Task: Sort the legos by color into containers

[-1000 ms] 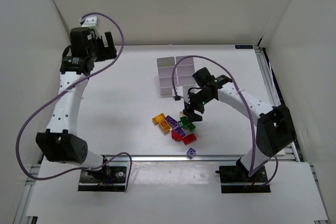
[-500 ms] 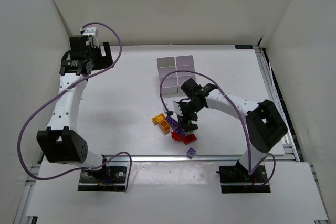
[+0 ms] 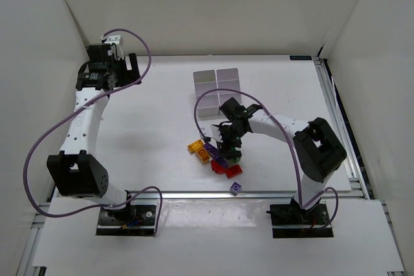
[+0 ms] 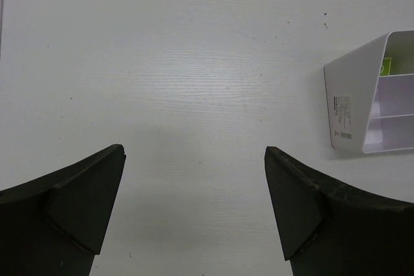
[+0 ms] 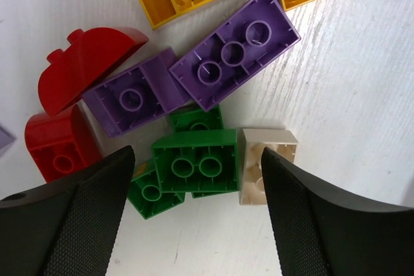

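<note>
Nearest, glossy legos (image 5: 194, 88) lie heaped mostly hollow side up on the grainy white table (image 5: 362, 95), a green brick (image 5: 194, 167) between the right gripper's (image 5: 197, 159) textured, parted jaws, while farther off the left gripper (image 4: 194, 153) gapes empty, apart from the thin-walled white containers (image 4: 362, 95).

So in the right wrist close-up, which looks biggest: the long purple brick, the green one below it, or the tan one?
Largest: long purple plastic brick.
Middle: topmost green plastic brick, somewhat smaller.
Smallest: square tan plastic brick, though one corner is hidden, so its full size is unsure.
</note>
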